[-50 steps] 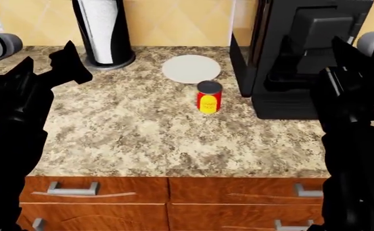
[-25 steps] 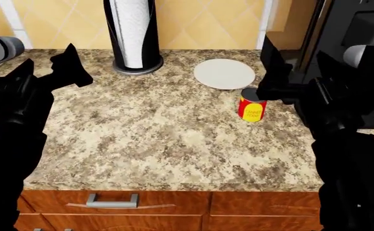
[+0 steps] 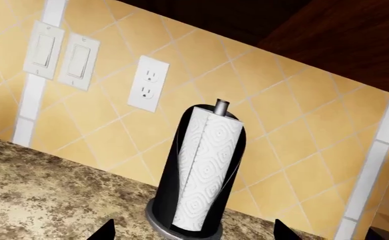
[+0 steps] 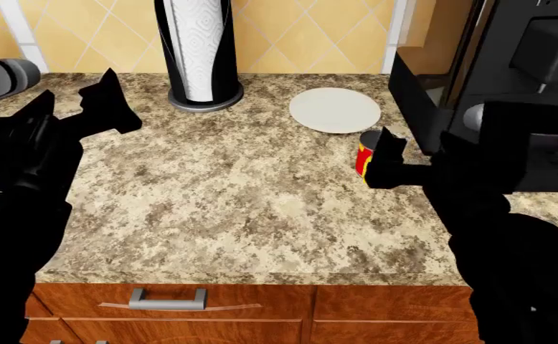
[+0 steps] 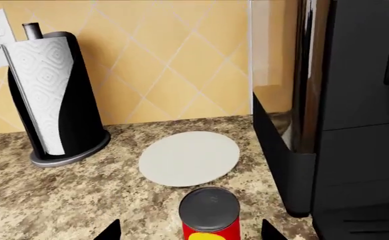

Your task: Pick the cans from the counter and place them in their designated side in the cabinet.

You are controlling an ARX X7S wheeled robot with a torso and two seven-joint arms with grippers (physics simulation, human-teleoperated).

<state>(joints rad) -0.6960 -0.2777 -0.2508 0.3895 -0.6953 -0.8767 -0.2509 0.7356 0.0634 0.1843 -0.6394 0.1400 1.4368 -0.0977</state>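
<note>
Back wall [image 3: 301, 125]: yellow-tan tiles laid diagonally, with pale vertical trim strips. 2 white rocker switches [image 3: 61, 56] and 1 white duplex outlet [image 3: 147, 83] mounted on it. Dark wooden upper cabinet [image 3: 341, 35] overhead. Reddish-brown wooden drawers [image 4: 250, 315] with a silver bar handle [image 4: 167, 297] below.

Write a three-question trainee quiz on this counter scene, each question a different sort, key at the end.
1. True or false: the right gripper is closed on the can.
2. Multiple choice: what lies flat between the paper-towel roll and the black appliance? A) a white plate B) a sponge C) a knife
3. Fill in: in the right wrist view, the can's label is red and ____.

Key:
1. False; the fingers stand apart on either side of the can, not touching it.
2. A, the white plate.
3. yellow
</note>
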